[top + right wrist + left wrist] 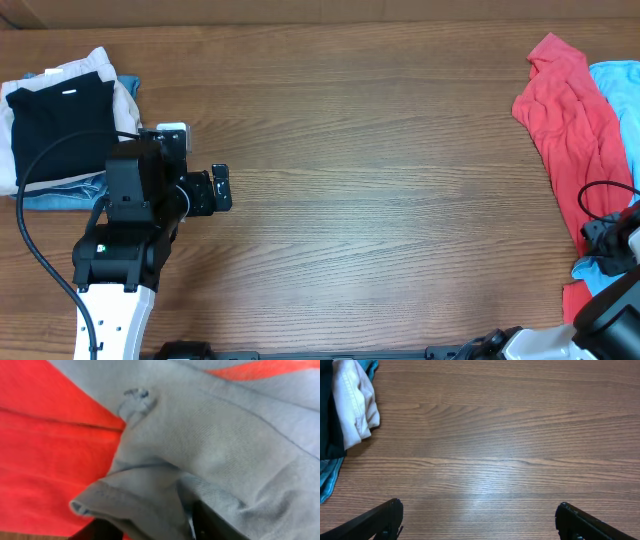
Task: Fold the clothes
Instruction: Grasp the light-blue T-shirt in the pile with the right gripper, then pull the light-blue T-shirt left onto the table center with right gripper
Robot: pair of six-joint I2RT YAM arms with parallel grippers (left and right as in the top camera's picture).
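The sky-blue T-shirt lies crumpled at the table's far right edge, with loose coral-red garments beside and under it. A fold of it shows lower down by my right gripper. In the right wrist view the blue cloth fills the frame over the red cloth, and my right gripper is closing on a bunched fold of the T-shirt. No lettering shows. My left gripper is open and empty over bare wood, far from the clothes; its fingers stand wide apart in the left wrist view.
A folded stack of black, beige and denim-blue pieces sits at the back left, behind my left arm; it also shows in the left wrist view. The wooden table stretches between the arms.
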